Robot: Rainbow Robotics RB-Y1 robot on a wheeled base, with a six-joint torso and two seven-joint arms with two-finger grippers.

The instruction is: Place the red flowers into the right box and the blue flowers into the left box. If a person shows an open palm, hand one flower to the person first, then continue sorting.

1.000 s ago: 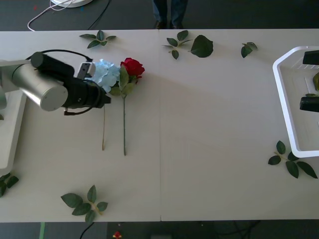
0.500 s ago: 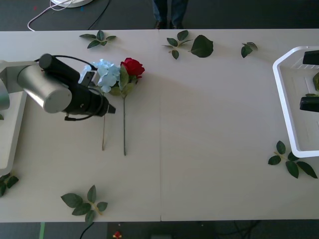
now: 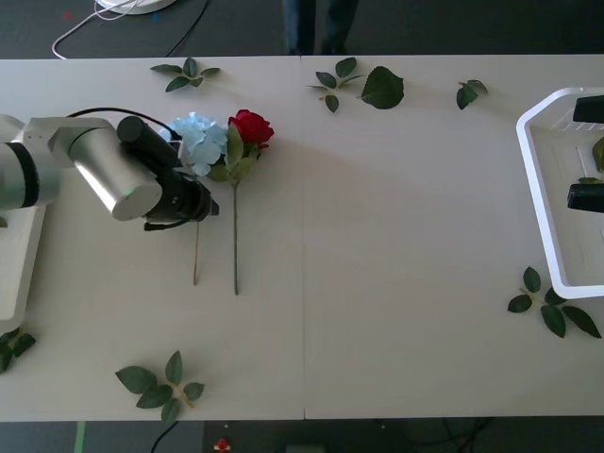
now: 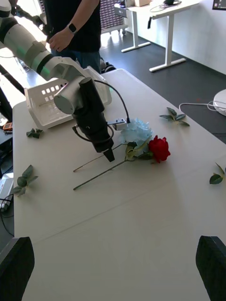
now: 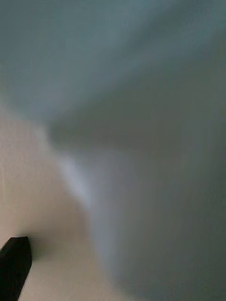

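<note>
The pale blue artificial flower with a thin brown stem lies on the cream-coloured bench toward the robot's left side, its head touching the leaves of the red artificial rose with a long green stem that lies just beside it, the two stems running near each other toward the robot. The left claw hangs low over the blue flower's stem, just below the bloom; its black fingertip is close to the stem in the right wrist view, but whether it is released or clenched I cannot tell. The white plastic slatted box on the left stands behind that arm at the bench's edge. The white plastic box on the right sits at the far right edge, well apart from both flowers, and the right claw is above it with its black fingers spread wide, grasping nothing. Loose green leaf sprigs lie scattered around the bench.
</note>
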